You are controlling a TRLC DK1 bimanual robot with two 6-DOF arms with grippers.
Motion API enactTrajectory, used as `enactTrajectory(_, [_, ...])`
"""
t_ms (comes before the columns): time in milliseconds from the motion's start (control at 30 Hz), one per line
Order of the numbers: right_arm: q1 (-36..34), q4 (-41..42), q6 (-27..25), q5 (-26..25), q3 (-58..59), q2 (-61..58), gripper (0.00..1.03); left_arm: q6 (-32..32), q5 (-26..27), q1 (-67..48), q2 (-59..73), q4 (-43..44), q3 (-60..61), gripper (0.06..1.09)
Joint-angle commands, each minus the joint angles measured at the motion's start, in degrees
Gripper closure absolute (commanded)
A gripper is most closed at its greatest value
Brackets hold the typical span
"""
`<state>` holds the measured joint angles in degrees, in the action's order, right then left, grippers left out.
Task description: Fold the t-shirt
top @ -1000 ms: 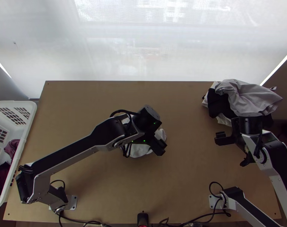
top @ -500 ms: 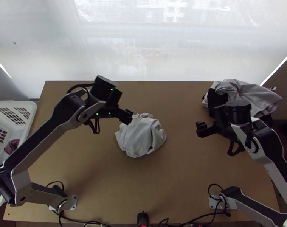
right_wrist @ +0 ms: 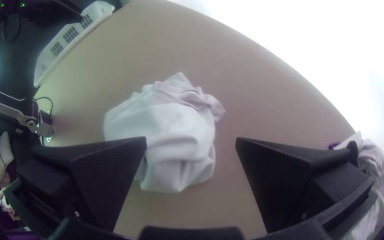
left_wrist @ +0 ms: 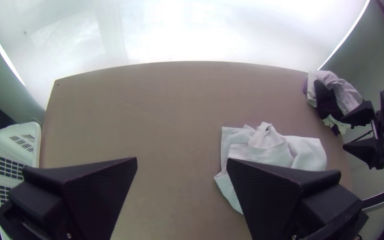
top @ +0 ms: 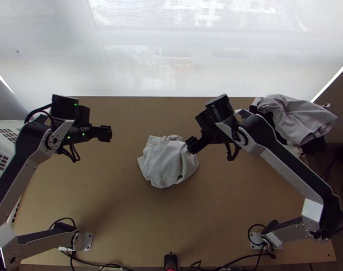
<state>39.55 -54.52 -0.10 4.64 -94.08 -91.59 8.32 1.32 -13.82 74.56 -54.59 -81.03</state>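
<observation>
In the top view my left gripper [top: 105, 133] is above the table's left part, apart from the cloth. My right gripper [top: 191, 145] is at the right edge of the white t-shirt [top: 166, 162], which lies bunched in mid-table. The left wrist view shows my left gripper [left_wrist: 182, 166] open with bare table between its fingers and the t-shirt [left_wrist: 270, 151] partly behind one of them. In the right wrist view my right gripper [right_wrist: 191, 146] stands open above the crumpled t-shirt [right_wrist: 170, 129], holding nothing.
A heap of grey and black clothes [top: 298, 117] lies at the table's back right corner. At the left edge stands a white laundry basket [top: 4, 131], partly behind the left arm. Bare tabletop [top: 126, 217] stretches between the arms' bases.
My left gripper has swung left, away from the t-shirt, uncovering it. My right gripper has come from beside the clothes heap toward mid-table. The t-shirt has stayed where it was since the middle frame.
</observation>
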Motion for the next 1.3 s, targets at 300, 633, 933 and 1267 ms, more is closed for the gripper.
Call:
enactTrajectory(300, [8.7, -1.9, -0.3, 5.8, -19.8, -25.1, 0.1, -0.1, 0.1, 5.7, -8.1, 3.1, 16.6, 0.11])
enactTrajectory(633, [7.4, -1.8, -2.6, 6.1, -21.6, -31.7, 0.1, -0.2, 0.2, 5.7, -8.4, 5.2, 20.1, 0.11])
enactTrajectory(933, [6.1, -1.1, -4.3, 6.0, -22.8, -32.4, 0.44, 0.1, 0.3, 5.1, -7.7, 5.9, 20.6, 0.11])
enactTrajectory(1267, [6.1, 0.4, -6.3, 4.0, -24.0, -28.6, 1.0, 0.6, 0.3, 4.9, -9.6, 6.2, 22.4, 0.11])
